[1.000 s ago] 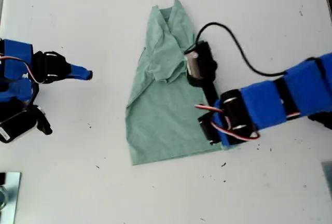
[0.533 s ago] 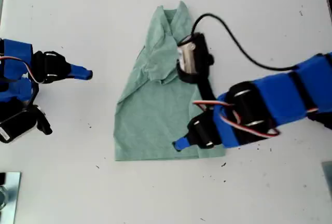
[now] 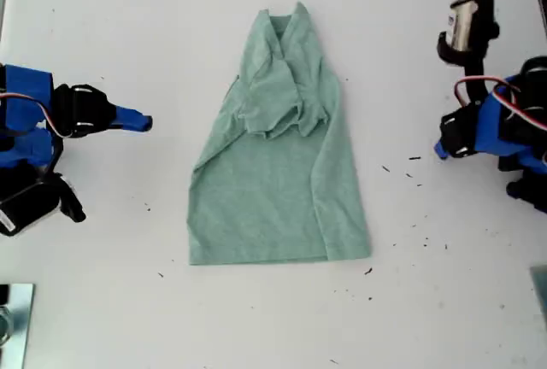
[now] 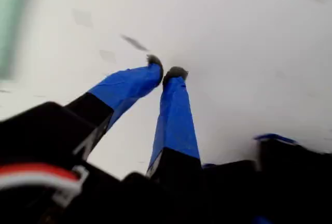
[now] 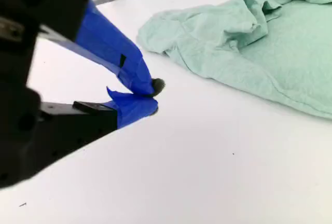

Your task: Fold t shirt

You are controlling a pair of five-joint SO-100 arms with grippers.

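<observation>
A white table [image 3: 128,301] carries the t shirt [image 3: 273,181], lying partly folded at its middle.

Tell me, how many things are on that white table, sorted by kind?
Shirts: 1, the green shirt, partly folded.
Blue grippers: 2, my first gripper and my second gripper, neither touching the shirt.
Total: 3.

Pale sage-green knit t shirt [image 3: 278,164] lies folded lengthwise, centre frame, on white table [image 3: 171,318] — blue-and-black arms parked at the exterior view's left and right edges, both apart from it.
</observation>
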